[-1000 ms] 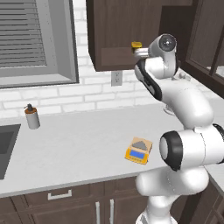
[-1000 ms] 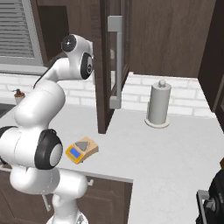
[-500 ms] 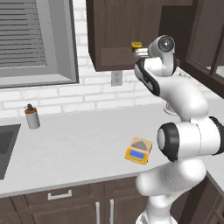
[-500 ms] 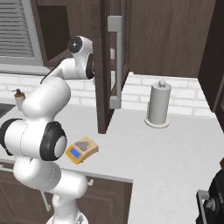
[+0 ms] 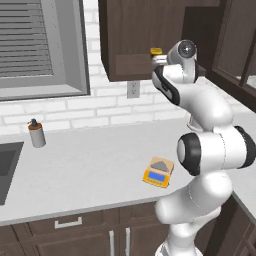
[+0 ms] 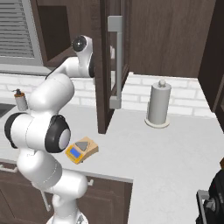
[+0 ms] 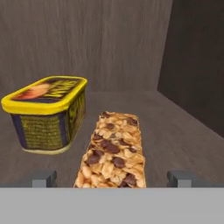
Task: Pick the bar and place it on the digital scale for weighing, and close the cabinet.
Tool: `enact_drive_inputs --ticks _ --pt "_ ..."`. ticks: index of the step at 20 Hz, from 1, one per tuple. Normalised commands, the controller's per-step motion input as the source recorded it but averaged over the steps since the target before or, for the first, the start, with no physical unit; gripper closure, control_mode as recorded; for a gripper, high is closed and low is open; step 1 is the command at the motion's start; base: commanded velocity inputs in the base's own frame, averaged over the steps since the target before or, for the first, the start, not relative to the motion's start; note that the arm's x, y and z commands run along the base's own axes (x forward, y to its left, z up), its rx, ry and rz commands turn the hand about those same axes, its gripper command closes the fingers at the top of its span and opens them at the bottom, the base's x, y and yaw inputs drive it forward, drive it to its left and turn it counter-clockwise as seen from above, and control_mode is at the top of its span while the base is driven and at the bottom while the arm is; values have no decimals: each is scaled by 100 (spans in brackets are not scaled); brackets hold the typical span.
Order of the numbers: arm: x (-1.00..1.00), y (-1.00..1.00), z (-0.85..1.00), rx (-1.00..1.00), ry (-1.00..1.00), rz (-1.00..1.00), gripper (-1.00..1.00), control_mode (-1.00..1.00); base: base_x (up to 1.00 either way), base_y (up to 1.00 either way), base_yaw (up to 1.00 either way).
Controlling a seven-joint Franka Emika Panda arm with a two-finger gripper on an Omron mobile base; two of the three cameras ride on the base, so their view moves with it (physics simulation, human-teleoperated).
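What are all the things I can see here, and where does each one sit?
bar: one, tan with dark chips, flat on the cabinet shelf
tub: one, yellow, beside the bar
cabinet: one, dark brown, door open
digital scale: one, orange-yellow, on the counter
bottle: one, grey with brown top, near the sink
paper towel roll: one, grey, upright on the counter
gripper: one, open, fingertips either side of the bar's near end

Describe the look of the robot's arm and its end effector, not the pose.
The arm is glossy white, built of rounded segments with dark grey to black bands and round caps at the joints. No cables or markings show. The end effector shows as two small, blocky, dark grey fingertips.
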Motion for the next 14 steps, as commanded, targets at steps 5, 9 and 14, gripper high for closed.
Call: enact_drive_inputs --ticks 5,9,14 --pt "28 0 -20 0 1 0 100 -100 0 0 0" --pt "-1 7 -20 0 -6 5 100 -100 0 0 0" --pt "-22 34 -9 -4 -11 12 100 -100 0 0 0"
